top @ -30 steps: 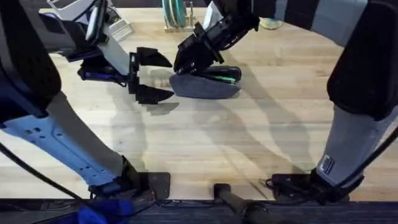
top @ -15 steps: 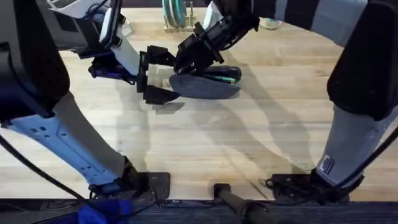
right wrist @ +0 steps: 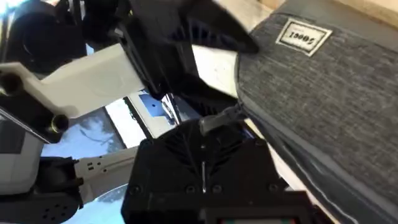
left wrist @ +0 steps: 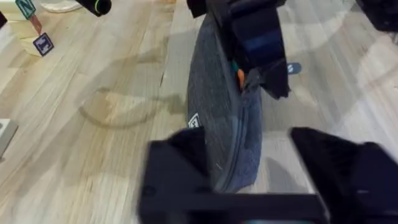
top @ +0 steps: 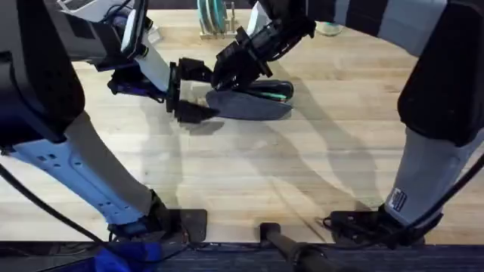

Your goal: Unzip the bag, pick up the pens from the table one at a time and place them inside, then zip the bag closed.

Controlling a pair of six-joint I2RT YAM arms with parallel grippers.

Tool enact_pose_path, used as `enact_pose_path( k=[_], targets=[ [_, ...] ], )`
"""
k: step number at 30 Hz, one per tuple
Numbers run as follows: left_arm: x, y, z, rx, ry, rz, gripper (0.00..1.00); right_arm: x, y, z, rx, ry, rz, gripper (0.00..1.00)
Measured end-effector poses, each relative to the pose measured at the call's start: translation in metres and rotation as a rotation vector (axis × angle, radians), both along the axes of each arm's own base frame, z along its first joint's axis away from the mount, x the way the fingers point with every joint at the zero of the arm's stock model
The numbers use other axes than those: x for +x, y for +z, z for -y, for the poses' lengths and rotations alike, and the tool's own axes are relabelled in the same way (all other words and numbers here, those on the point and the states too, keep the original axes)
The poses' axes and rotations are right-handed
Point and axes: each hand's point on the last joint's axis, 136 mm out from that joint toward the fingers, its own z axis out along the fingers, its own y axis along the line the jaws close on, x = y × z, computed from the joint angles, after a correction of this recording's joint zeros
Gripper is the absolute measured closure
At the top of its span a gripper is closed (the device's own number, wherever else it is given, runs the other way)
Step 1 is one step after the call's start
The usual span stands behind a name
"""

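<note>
Bag (top: 249,104) end between open left tool (top: 190,91) fingers, right tool (top: 234,68) above

surface: pale plank wood, glossy | far edge: teal-ringed wooden rack (top: 214,19) | shadows: soft

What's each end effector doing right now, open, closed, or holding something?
Left end effector: open, fingers either side of the bag's end.
Right end effector: at the bag's zipper; closed.
</note>
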Motion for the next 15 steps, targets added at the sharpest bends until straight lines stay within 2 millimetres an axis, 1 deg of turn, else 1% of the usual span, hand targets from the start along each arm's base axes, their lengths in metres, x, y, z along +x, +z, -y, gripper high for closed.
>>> enact_pose_path(
  k=[4, 5, 6, 7, 15],
  targets=[
    [0.0014, 0.0, -0.0001, -0.002, 0.002, 0.01, 0.796, -0.0001, 0.0, 0.0, 0.0, 0.0, -0.001, 0.97],
    [0.0021, 0.0, -0.0002, -0.002, 0.003, 0.015, 0.911, -0.0003, 0.0001, 0.0001, 0.0, 0.0, -0.002, 0.969],
    [0.0019, 0.0, -0.0006, -0.002, 0.004, 0.012, 0.945, -0.0002, 0.0001, 0.0, 0.0, 0.0, -0.001, 0.97],
    [0.0017, 0.0, -0.0006, -0.002, 0.004, 0.011, 0.953, -0.0003, 0.0001, 0.0001, 0.0, 0.0, -0.002, 0.969],
    [0.0018, -0.0001, -0.0007, -0.002, 0.004, 0.012, 0.956, -0.0005, 0.0001, -0.0002, 0.002, 0.003, 0.001, 0.97]
  ],
)
